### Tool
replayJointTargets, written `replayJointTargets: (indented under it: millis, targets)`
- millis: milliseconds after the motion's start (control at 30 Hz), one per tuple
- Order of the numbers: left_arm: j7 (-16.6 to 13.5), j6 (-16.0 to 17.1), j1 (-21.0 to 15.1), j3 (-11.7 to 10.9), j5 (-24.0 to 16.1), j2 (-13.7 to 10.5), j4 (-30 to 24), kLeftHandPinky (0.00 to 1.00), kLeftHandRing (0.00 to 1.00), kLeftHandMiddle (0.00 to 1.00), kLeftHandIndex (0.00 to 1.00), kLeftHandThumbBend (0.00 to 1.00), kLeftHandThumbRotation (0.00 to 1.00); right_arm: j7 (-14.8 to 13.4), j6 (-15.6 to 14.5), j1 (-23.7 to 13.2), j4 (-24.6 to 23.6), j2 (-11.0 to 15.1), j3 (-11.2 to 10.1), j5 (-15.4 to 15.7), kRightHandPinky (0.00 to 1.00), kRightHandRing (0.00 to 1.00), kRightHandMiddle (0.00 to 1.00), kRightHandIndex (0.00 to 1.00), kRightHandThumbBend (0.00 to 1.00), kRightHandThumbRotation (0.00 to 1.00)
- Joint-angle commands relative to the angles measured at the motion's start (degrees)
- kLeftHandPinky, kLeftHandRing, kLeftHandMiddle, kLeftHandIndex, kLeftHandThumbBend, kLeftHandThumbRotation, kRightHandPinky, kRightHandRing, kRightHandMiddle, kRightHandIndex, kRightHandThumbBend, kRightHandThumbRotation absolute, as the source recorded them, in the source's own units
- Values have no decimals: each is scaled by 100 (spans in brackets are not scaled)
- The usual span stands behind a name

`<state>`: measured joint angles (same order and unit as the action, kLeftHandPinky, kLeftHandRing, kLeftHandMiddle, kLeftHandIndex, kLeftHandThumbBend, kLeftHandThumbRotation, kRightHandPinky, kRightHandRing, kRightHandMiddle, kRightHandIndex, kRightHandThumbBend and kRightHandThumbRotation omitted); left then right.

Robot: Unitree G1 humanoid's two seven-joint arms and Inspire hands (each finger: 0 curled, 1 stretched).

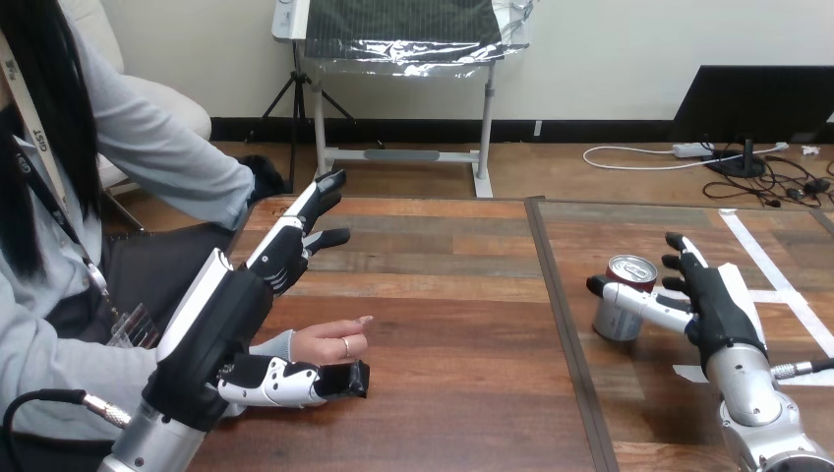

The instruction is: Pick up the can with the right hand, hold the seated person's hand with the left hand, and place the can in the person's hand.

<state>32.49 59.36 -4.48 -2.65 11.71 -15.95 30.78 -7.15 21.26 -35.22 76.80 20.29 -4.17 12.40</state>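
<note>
Can (618, 317): upright on the counter (462, 324), far right, touching the right hand's thumb.
Right hand (723, 315): open; thumb across the can's front, fingers straight just to the right of it, no grip closed.
Left hand (275, 258): open, fingers straight, thumb just beside the person's hand (329, 342).
Person's hand: loosely curled on the counter between the left hand's thumb and fingers.
Key relation: the can stands well right of the person's hand, so the carry goes leftward.

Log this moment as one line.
left hand open, thumb beside person's hand, not holding | right hand open, thumb touching can | can upright on table, not lifted
</note>
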Motion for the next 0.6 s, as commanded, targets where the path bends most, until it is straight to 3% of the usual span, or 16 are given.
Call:
replayJointTargets:
  millis: [0, 567]
  targets:
    - [69, 27, -171, 64, 174, -90, -348, 85, 98, 100, 97, 100, 52, -73, 6, -429, -59, -9, 31, 16, 84, 91, 93, 97, 100, 44]
    - [173, -46, -77, 74, 290, -97, -496, 84, 100, 100, 98, 100, 49, -13, -91, -391, -33, -47, 29, 7, 83, 90, 93, 97, 100, 44]
